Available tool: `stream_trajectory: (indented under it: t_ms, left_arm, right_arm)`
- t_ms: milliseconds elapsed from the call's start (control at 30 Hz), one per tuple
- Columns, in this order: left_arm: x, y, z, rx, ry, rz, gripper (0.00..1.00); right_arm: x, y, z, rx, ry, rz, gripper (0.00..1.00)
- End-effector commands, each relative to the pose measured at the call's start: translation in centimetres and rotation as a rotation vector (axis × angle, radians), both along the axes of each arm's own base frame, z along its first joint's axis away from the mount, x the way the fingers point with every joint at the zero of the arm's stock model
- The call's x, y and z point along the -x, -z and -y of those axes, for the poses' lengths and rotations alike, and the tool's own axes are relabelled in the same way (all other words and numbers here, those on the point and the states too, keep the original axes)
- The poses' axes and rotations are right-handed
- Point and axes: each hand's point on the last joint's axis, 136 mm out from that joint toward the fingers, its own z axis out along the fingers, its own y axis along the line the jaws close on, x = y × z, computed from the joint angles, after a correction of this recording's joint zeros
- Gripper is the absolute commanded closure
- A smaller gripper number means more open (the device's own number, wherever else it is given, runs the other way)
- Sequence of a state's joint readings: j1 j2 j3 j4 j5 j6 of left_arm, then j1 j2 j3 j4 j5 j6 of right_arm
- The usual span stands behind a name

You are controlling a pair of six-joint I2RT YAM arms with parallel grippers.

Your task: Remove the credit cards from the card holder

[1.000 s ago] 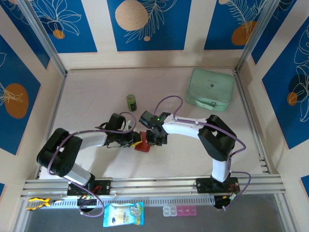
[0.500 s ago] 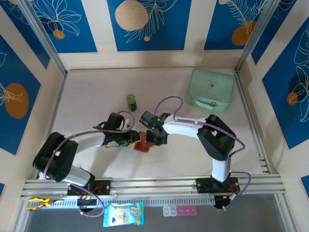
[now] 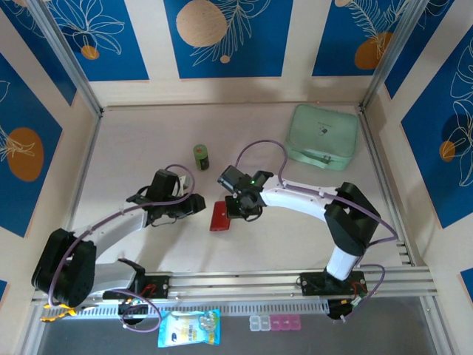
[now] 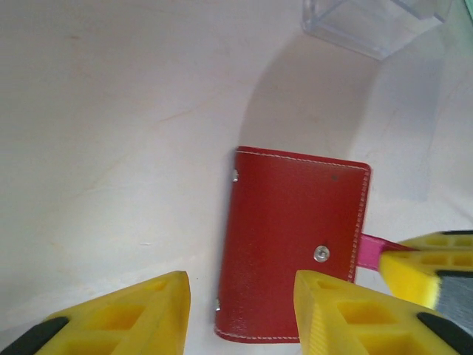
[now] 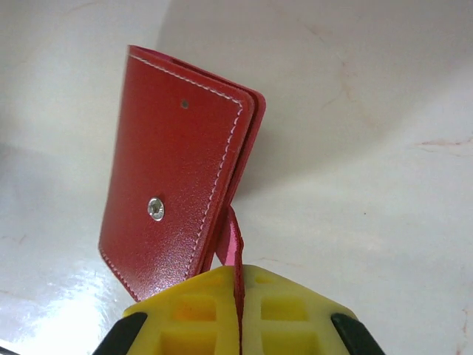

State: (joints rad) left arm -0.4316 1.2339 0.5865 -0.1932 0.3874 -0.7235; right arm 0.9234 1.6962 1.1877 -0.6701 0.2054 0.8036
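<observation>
The card holder (image 3: 219, 217), a small flat red wallet, hangs closed above the table between my two grippers. The left gripper (image 3: 196, 205) stands open just left of it, and the holder (image 4: 295, 237) hangs ahead of the yellow fingers (image 4: 148, 314), untouched. The right gripper (image 5: 239, 296) is shut on the holder's pinkish-red closure tab (image 5: 233, 248), at the right edge of the holder (image 5: 177, 177). That tab (image 4: 369, 251) and the right gripper's fingers (image 4: 425, 270) also show in the left wrist view. The credit cards are hidden inside the closed holder.
A mint-green zip pouch (image 3: 322, 136) lies at the back right and a small green can (image 3: 201, 156) stands behind the left gripper. A clear plastic box (image 4: 373, 22) sits beyond the holder. A metal rail (image 3: 236, 282) runs along the near edge.
The left gripper has let go, widened and pulled back to the left of the holder. The right gripper has closed fully on the tab, and the holder now hangs tilted above the table.
</observation>
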Motion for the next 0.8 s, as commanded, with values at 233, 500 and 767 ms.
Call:
stream_trajectory:
  t_ms: [233, 500, 767]
  left_arm:
    - [0.5, 0.1, -1.5, -0.033, -0.037, 0.003, 0.57]
    - [0.8, -0.3, -2.9, -0.061, -0.088, 0.035, 0.57]
    - [1.2, 0.0, -2.6, -0.031, -0.078, 0.025, 0.59]
  right_arm:
    - [0.7, -3.9, -1.6, -0.068, -0.189, 0.074, 0.98]
    - [1.3, -5.2, -4.7, -0.125, -0.292, 0.080, 0.98]
    - [1.7, -6.4, -6.4, -0.122, -0.355, 0.112, 0.98]
